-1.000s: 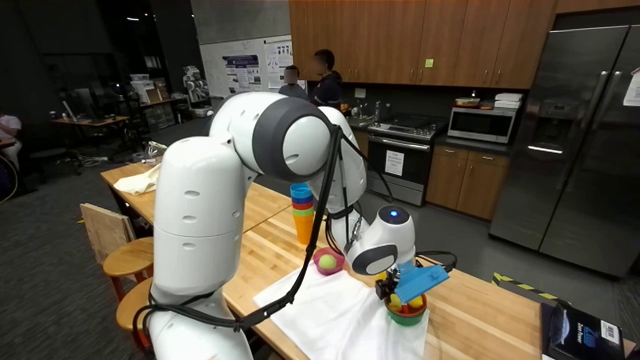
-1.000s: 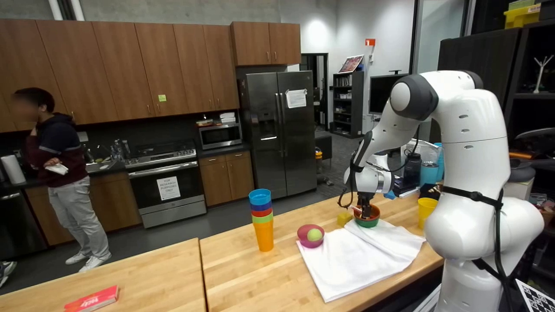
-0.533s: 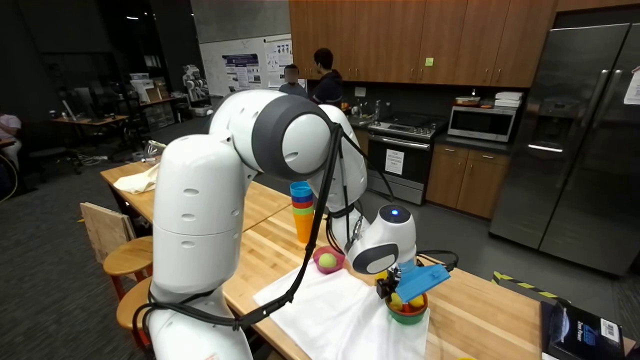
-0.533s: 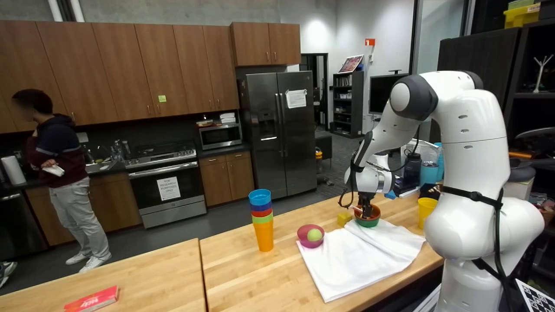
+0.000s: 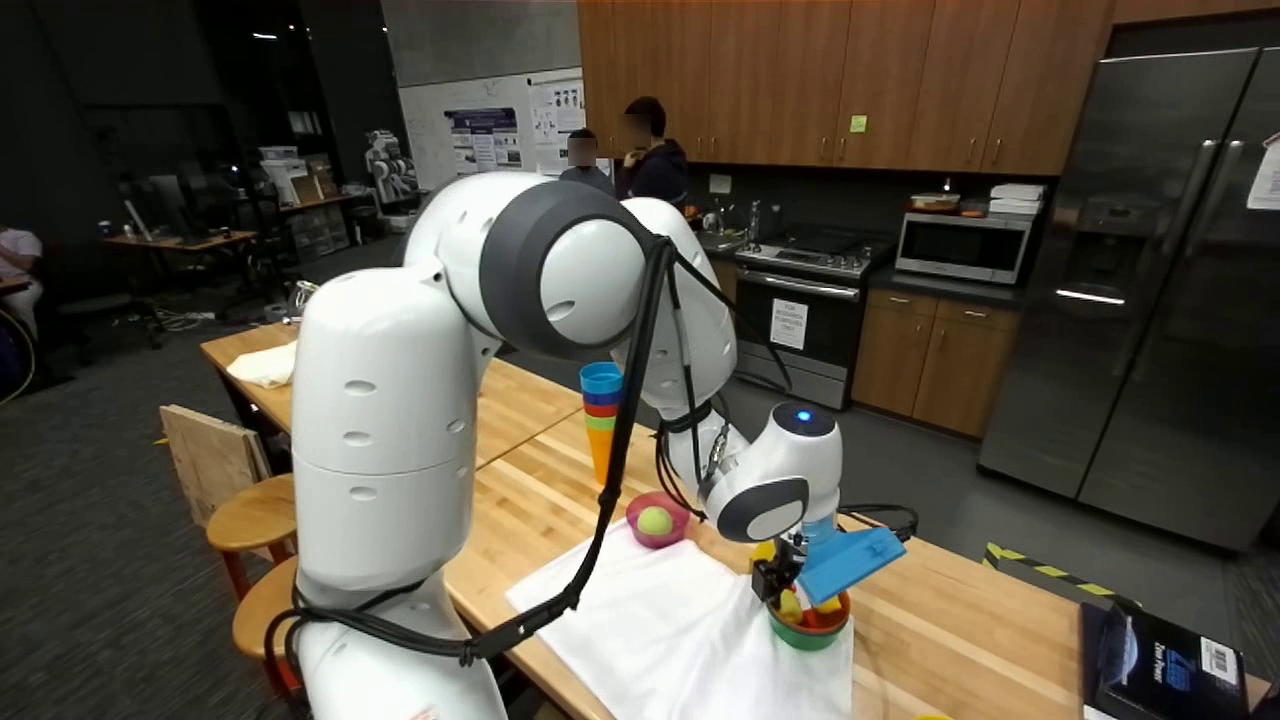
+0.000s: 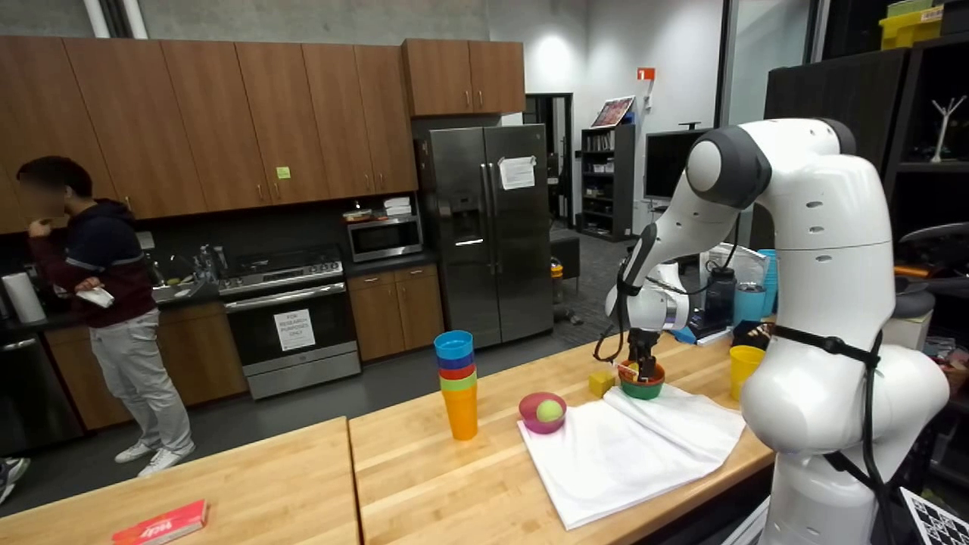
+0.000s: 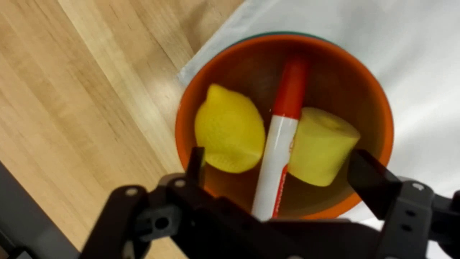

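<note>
The long wooden desk (image 6: 462, 488) is the biggest thing here, and the big white robot arm (image 6: 829, 227) bends over it. On the desk lies a white cloth (image 6: 628, 458), and on one corner of it sits an orange bowl (image 7: 388, 122), green on the outside. The claw (image 7: 276, 156) is down at the bowl, its two fingers wide apart with nothing pinched between them. I can't tell if the tips touch anything. Inside the bowl are a red and white marker (image 7: 278, 144) in the middle, a yellow lemon (image 7: 230, 129) on one side of it and a yellow block (image 7: 320, 151) on the other. So the reaching looks done to me, and three things are already in the bowl. Nothing is gripped or lifted, so any picking up looks not done yet. A small yellow cube (image 6: 602, 383) is left outside, on the desk near the bowl.
</note>
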